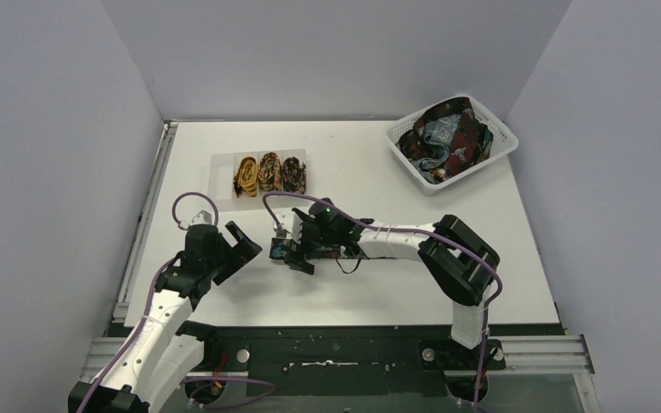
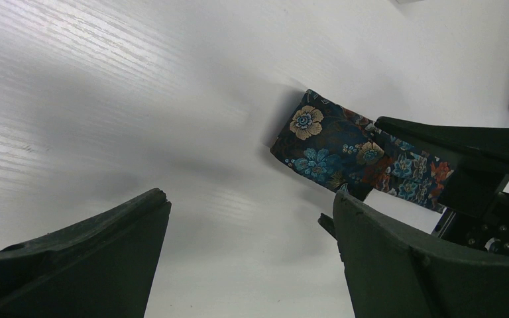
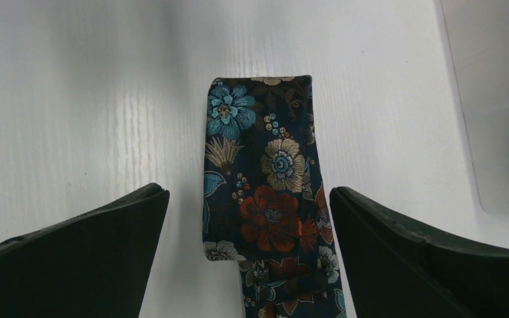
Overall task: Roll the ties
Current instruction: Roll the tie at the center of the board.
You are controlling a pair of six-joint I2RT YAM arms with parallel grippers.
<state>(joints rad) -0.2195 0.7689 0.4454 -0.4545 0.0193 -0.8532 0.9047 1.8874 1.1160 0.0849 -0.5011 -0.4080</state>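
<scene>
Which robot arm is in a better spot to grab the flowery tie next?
Probably the right: the dark navy flowered fabric tie lies between the right gripper's open fingers. The left gripper, also open, has it off to one side.

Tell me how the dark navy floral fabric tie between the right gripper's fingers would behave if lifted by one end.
The dark navy floral fabric tie is probably floppy, since it lies flat in folded layers. Likely light, being a thin strip. Its smooth woven face may slip.
</scene>
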